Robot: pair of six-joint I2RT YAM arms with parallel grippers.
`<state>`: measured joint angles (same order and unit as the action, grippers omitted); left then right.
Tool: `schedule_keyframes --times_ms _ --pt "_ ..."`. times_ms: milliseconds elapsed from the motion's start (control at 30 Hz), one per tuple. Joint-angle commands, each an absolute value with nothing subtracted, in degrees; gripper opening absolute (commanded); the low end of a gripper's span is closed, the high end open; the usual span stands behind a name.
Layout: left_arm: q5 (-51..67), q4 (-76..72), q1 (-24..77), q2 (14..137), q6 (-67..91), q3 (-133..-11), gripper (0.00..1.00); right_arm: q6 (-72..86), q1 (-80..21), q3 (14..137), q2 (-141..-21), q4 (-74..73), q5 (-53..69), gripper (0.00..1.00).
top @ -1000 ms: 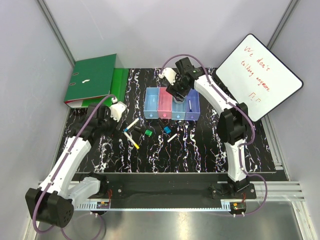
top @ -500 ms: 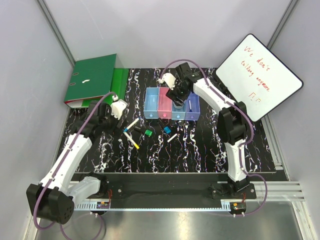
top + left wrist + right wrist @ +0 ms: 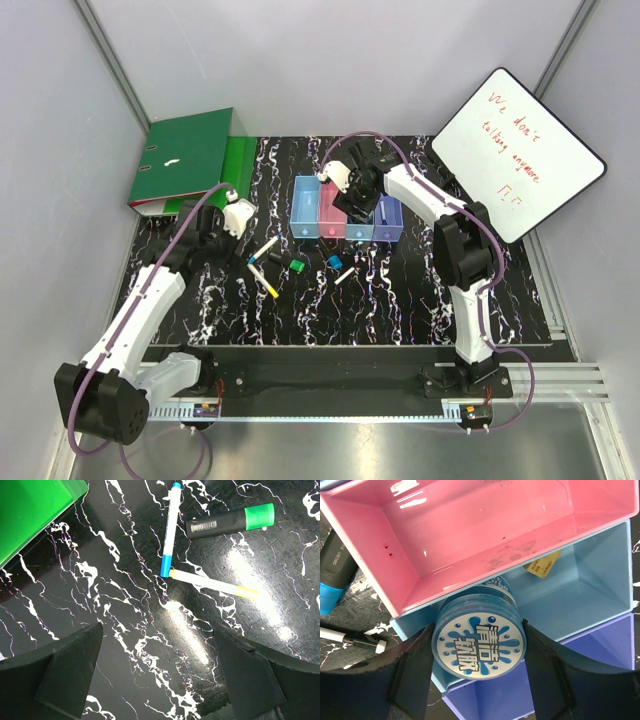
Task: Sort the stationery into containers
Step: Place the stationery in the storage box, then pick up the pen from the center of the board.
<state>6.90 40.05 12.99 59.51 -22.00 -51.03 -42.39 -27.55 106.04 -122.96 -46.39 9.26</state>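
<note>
The right gripper (image 3: pixel 480 656) is closed on a round tub (image 3: pixel 479 641) with a blue printed label, 1 finger pressed to each side. The tub hangs at the near end of the blue bin (image 3: pixel 580 597), tight against the pink bin (image 3: pixel 470 535) and overlapping the rim shared with the purple bin (image 3: pixel 585 680).

If released here, the tub could catch on that rim and tip into the wrong compartment. It could also roll out onto the table beside the blue-capped highlighter (image 3: pixel 332 575). A downward push against a wall might shift all 4 joined bins.

The left gripper (image 3: pixel 157 680) is spread wide and empty above a blue-capped marker (image 3: pixel 169 530), a yellow-tipped marker (image 3: pixel 212 583) and a green-capped highlighter (image 3: pixel 230 521).

I cannot tell whether the tub's underside touches the bin floor. From above, the right arm hides much of the bins.
</note>
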Motion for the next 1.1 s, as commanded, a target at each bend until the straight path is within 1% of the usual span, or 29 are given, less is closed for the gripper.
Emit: schedule_keyframes --times_ms 0,33,133,200,267,367,400,600,867,1000,1067 --pt "7.9 37.3 12.8 59.9 -22.1 -53.9 0.99 -43.1 -27.7 108.1 -121.4 -45.4 9.2 0.55" --pt "8.0 37.3 12.8 60.1 -22.1 -53.9 0.99 -43.1 -27.7 108.4 -121.5 -45.4 9.1 0.59" --pt "8.1 37.2 12.8 60.1 -22.1 -54.0 0.99 -43.2 -27.7 108.5 -121.5 -45.2 8.9 0.63" --pt "8.3 37.3 12.8 60.3 -22.1 -54.1 0.99 -43.2 -27.7 108.5 -121.5 -44.8 8.5 0.70" --pt "8.3 37.2 12.8 60.3 -22.0 -54.3 0.99 -43.3 -27.7 108.8 -121.7 -44.6 8.5 0.79" --pt "8.3 37.2 12.8 60.5 -22.1 -54.4 0.99 -43.3 -27.7 109.6 -122.3 -44.2 8.1 0.83" --pt "8.3 37.2 12.8 60.5 -22.1 -54.6 0.99 -43.3 -27.7 109.9 -122.6 -44.2 8.0 0.87" --pt "8.0 37.3 12.8 60.4 -22.7 -55.2 0.99 -43.3 -27.7 111.9 -122.7 -43.5 7.0 0.88" --pt "9.0 37.9 12.8 59.4 -25.3 -56.3 0.99 -41.9 -27.8 113.5 -114.6 -43.3 4.9 0.88" --pt "9.8 39.1 13.7 59.1 -29.7 -55.7 0.99 -46.0 -28.6 109.4 -106.6 -49.4 7.5 0.88" --pt "8.7 39.2 14.0 59.4 -30.0 -55.9 0.99 -51.0 -29.9 102.2 -103.1 -51.8 7.4 0.87"
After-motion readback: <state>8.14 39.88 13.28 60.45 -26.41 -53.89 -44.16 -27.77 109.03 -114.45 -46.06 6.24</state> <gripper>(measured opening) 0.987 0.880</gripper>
